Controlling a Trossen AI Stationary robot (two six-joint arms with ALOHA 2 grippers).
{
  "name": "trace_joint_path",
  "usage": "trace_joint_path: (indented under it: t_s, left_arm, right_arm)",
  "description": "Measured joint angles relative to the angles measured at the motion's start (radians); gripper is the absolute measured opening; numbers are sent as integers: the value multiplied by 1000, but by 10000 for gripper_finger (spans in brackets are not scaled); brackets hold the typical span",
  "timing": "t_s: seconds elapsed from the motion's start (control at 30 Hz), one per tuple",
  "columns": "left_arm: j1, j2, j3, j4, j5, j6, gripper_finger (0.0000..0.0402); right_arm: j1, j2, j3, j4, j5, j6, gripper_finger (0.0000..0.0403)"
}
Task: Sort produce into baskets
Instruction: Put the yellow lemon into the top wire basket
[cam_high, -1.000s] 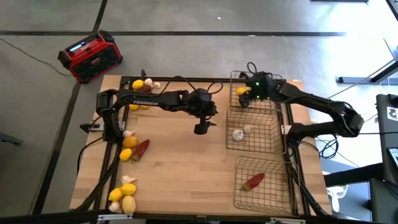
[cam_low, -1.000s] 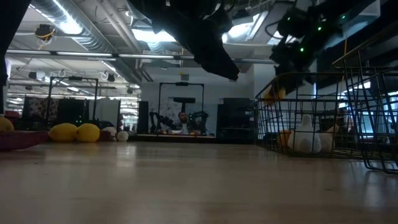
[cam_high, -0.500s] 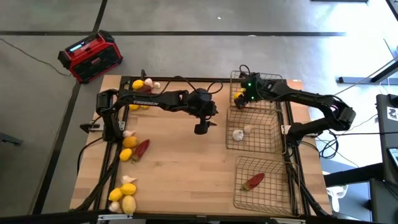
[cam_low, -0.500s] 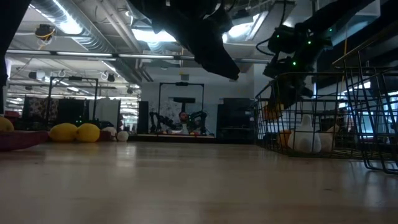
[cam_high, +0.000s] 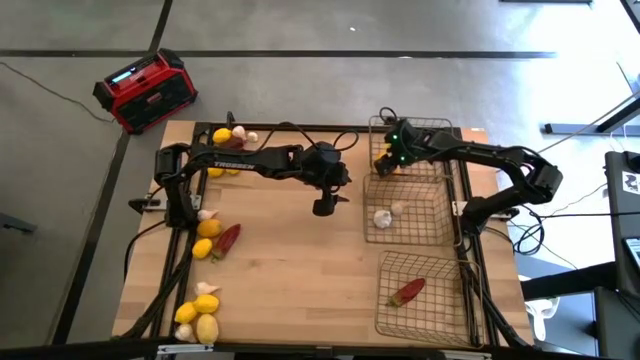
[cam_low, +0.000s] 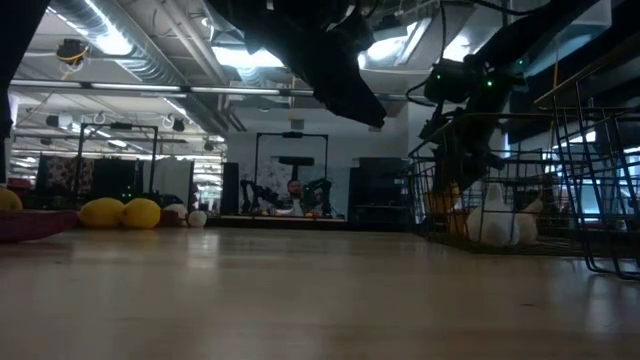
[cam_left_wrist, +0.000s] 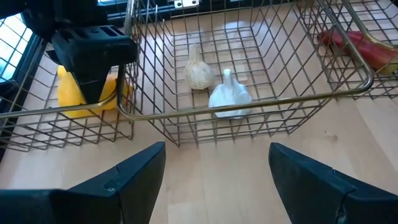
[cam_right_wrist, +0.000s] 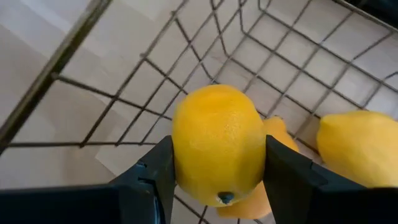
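Three wire baskets stand in a row at the table's right. My right gripper (cam_high: 385, 162) is down inside the far basket (cam_high: 425, 128), shut on a lemon (cam_right_wrist: 217, 143); two more lemons (cam_right_wrist: 357, 149) lie in that basket. The middle basket (cam_high: 425, 232) holds two garlic bulbs (cam_left_wrist: 200, 73), and the near basket (cam_high: 440, 318) holds a red chili (cam_high: 407, 291). My left gripper (cam_high: 325, 205) hangs open over the table's middle, its fingers (cam_left_wrist: 124, 180) short of the middle basket. Loose lemons, garlic and a chili (cam_high: 228, 238) lie along the left side. My right gripper pinches the lemon's two opposite sides (cam_right_wrist: 183, 149) between its two fingers. The fingers slant down from the table's right side. The lemon sits low inside the far basket, above another lemon (cam_right_wrist: 277, 134); whether it rests on anything I cannot tell.
A red-and-black radio (cam_high: 145, 90) stands on the floor beyond the far left corner. Lemons and garlic (cam_high: 228, 136) lie at the far left, more lemons (cam_high: 200, 315) at the near left. Bare wood lies between the left arm and the baskets.
My right gripper has gone down into the far basket with the lemon, rolling slightly. The lemon has sunk from rim height to near the basket's floor.
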Motion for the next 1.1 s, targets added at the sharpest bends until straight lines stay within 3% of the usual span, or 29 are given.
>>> trace_joint_path:
  t_s: [0.23,0.47,0.67,1.1]
  left_arm:
    - [0,0,0,1,0,4,282]
    - [0,27,-1,16,4,0,282]
    - [3,39,-1,18,17,-18,282]
    - [3,38,-1,16,19,-21,282]
  right_arm:
    - [-77,0,0,-7,-78,1,180]
    - [-132,0,0,-8,-84,-4,180]
    - [-136,0,0,10,-2,-25,180]
    - [-135,35,0,23,49,-53,186]
